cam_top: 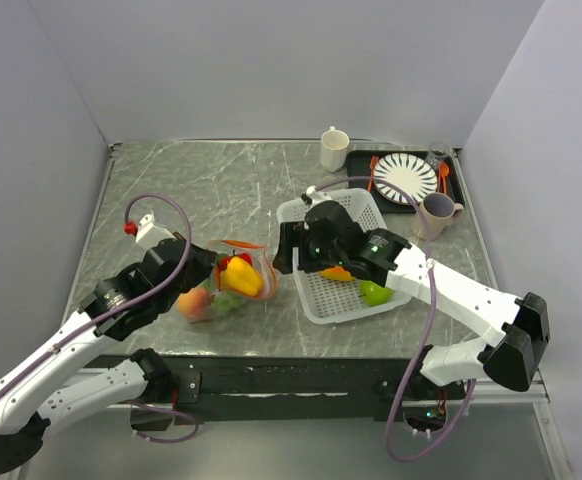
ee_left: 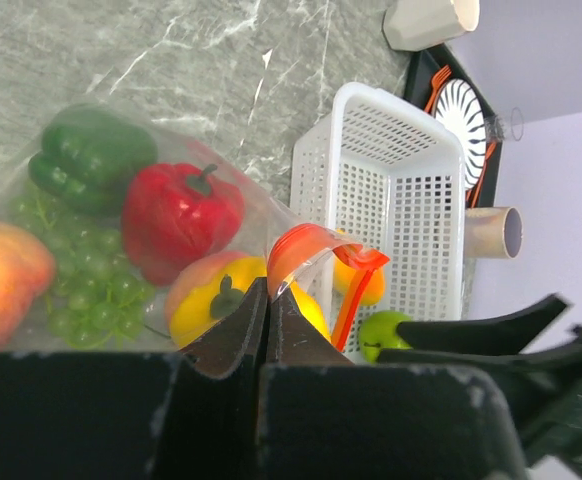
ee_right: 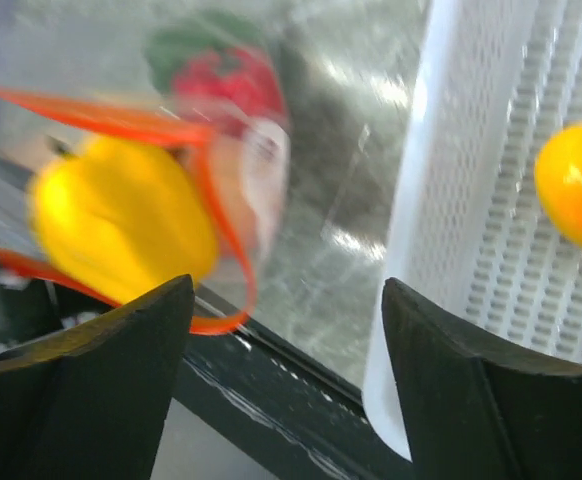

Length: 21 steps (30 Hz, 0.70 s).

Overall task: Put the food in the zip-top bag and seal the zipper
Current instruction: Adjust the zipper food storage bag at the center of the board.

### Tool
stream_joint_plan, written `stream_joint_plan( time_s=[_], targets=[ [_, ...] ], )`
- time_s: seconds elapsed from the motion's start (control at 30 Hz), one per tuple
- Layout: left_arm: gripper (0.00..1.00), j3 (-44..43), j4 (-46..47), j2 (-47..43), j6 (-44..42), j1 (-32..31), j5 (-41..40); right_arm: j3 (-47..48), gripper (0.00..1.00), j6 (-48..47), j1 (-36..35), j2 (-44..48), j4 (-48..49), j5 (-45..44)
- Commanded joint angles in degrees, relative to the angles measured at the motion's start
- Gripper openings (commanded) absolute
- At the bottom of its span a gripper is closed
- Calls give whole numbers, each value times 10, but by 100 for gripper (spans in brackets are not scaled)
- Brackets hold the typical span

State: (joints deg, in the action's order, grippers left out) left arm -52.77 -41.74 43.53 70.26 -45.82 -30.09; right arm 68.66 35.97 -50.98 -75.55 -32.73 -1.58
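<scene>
Left wrist view: left gripper pinched shut on mouth edge of zip-top bag, by zipper. Bag is soft, slippery film, near basket, with yellow pepper inside. Right gripper jaws wide apart, empty. Orange piece and green apple in basket: probably light, glossy, hard; grasp across middle.

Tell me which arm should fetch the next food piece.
Right. The right fingers are open beside the basket holding the orange piece and green apple; the left fingers are shut on the zipper.
</scene>
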Motion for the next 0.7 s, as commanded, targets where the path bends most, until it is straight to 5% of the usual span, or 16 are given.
stream_joint_plan(
  time_s=[0.0, 0.37, 0.67],
  targets=[
    [1, -35, 19, 1, 8, 1, -16, -26, 73, 23, 2, 1, 21, 39],
    [1, -22, 34, 6, 8, 1, 0, -48, 68, 42, -8, -6, 77, 55],
    [1, -28, 36, 8, 0, 1, 5, -28, 49, 32, -14, -93, 56, 55]
  ],
)
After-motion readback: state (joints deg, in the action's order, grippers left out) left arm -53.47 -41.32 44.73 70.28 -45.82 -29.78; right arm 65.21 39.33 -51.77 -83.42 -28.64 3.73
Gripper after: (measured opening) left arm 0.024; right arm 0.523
